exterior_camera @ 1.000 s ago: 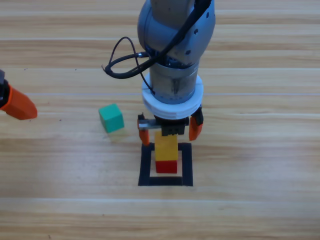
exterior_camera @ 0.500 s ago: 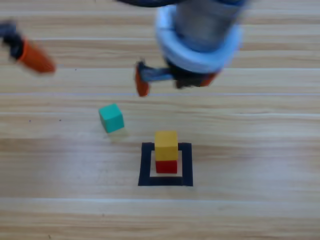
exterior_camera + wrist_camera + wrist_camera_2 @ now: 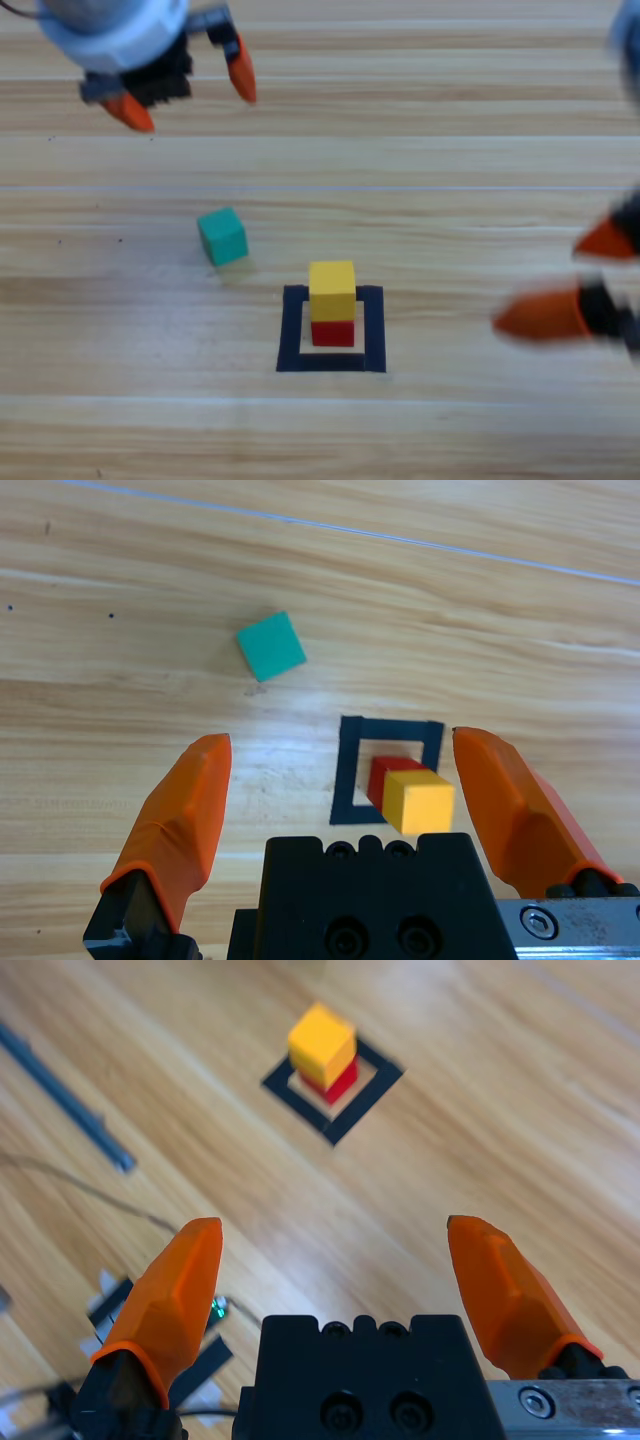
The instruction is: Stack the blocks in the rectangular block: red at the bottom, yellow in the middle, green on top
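Yellow cube (image 3: 332, 290) sat squarely on the red cube (image 3: 333, 333), both inside the black tape square (image 3: 290, 330); left wrist view confirmed the pair (image 3: 418, 802) standing within the outline, nothing touching them. Green cube (image 3: 222, 236) lay alone on the worktop (image 3: 480, 150), up and left of the square, well apart from the stack, slightly turned.

Change over the last second: the arm that had been poised directly over the stack was gone from there. One hand (image 3: 185, 85) now hung at the upper left, beyond the green cube, jaws spread wide and empty. The other, the right hand (image 3: 580, 280), had drawn off to the right edge, also spread wide and empty per its wrist view.

Reading: release of yellow appeared clean, as the stack stood straight after withdrawal. Two of three levels judged complete. Remaining step was green on top; the left hand looked the better placed for that pick, being on the cube's side.
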